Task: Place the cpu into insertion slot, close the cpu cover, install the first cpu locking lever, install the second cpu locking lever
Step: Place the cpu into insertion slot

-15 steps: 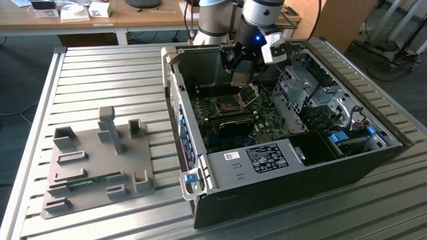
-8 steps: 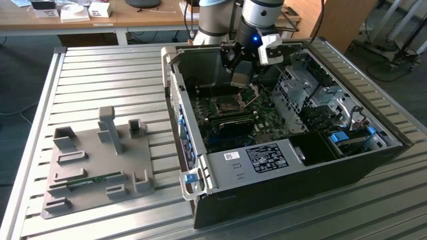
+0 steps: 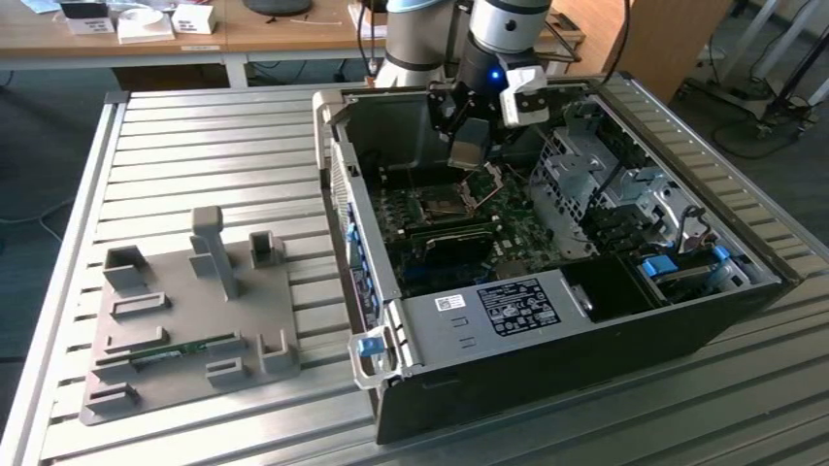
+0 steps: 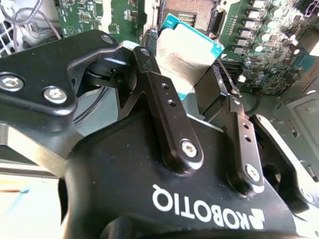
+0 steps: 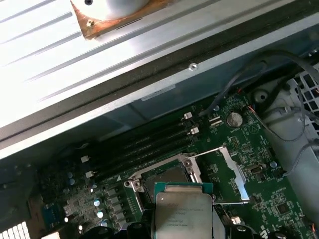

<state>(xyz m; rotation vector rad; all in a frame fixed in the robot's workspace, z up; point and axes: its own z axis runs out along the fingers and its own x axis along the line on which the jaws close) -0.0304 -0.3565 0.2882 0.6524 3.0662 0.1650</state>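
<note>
Cpu [image 4: 188,50] [image 5: 183,211]: silver top, teal edge, held above the motherboard [image 5: 259,149] and tilted, not seated. In the first wrist view it overlaps one edge of the insertion slot [image 5: 164,180].

Gripper [image 4: 187,69]: clamped on the cpu, black fingers [image 4: 167,99] pressing two opposite edges and only as far apart as the chip is wide. In the exterior view the gripper [image 3: 467,155] hangs just above the insertion slot [image 3: 447,202].

Insertion slot [image 4: 192,12]: uncovered, contact bed showing. The cpu cover [image 5: 234,169] is swung up and away beside it. The thin locking levers [image 5: 207,151] stand free along its sides.

Around the slot: long black memory slots [image 5: 144,144] run close along one side, with a coin cell [image 5: 234,118] further off.

The computer case [image 3: 388,320] walls ring the board. A metal drive cage [image 3: 609,184] stands on the slot's side toward the exterior view's right. A grey fixture tray [image 3: 169,369] lies well apart on the slatted table [image 3: 194,146].
</note>
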